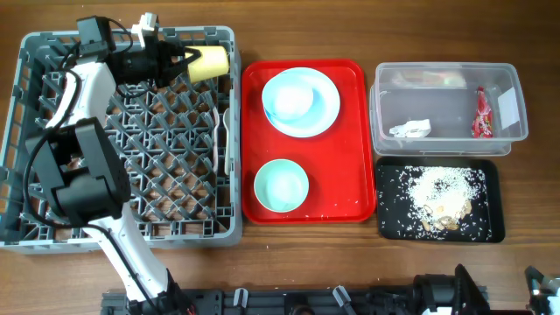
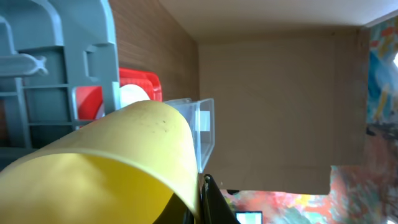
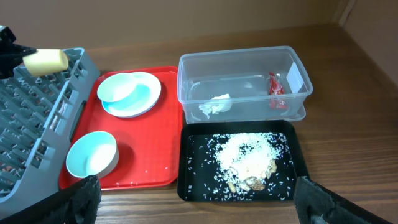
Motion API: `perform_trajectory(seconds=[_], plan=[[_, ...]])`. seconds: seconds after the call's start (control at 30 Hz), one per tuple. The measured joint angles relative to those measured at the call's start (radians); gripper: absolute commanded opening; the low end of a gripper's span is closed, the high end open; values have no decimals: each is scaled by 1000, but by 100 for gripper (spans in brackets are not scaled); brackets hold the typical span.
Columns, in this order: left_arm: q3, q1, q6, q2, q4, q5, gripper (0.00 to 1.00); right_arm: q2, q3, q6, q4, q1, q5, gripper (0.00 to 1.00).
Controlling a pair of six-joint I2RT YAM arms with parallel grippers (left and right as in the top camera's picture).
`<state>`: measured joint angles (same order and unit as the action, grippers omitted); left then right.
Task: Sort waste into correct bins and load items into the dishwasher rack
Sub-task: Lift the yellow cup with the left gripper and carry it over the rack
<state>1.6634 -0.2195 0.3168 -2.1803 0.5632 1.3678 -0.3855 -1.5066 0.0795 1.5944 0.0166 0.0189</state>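
My left gripper (image 1: 191, 63) was pinching a small yellow cup (image 1: 213, 61), which was tipped on its side at the far right corner of the large square grey plastic rack (image 1: 26, 131). I could not tell whether the cup touched the rack. In my left wrist view the cup's yellow wall filled the lower left, with the grey rack frame behind it.

My right gripper (image 3: 196, 186) had its jaws spread wide and empty, above the near edge of the shallow black rectangular tray (image 1: 389, 188). That tray held loose white rice grains with brownish scraps (image 1: 442, 188).

Just behind it stood the clear rectangular plastic tub (image 1: 437, 79). It contained a crinkled red wrapper (image 1: 479, 118) and a crumpled white tissue (image 1: 411, 129).

Between the rack and the bins lay a larger red tray (image 1: 359, 131). It carried a round pale-blue plate (image 1: 328, 105) with a pale teal bowl (image 1: 289, 96) on it, and a second teal bowl (image 1: 281, 185) nearer the front.
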Motion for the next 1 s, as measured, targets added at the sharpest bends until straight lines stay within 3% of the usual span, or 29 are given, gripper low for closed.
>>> perform_trajectory(seconds=[0.2, 0.47, 0.5, 0.53, 1.0], plan=[[0, 6, 0, -25, -11, -8, 4, 0, 0, 0, 0, 0, 0, 100], [0, -11, 12, -69, -10, 92, 4, 0, 0, 0, 0, 0, 0, 100], [0, -13, 18, -70, -10, 94, 18, 0, 0, 0, 0, 0, 0, 100], [0, -16, 25, -71, -7, 96, 100, 0, 0, 0, 0, 0, 0, 100], [0, -53, 48, -91, 47, 40, 100, 0, 0, 0, 0, 0, 0, 99]])
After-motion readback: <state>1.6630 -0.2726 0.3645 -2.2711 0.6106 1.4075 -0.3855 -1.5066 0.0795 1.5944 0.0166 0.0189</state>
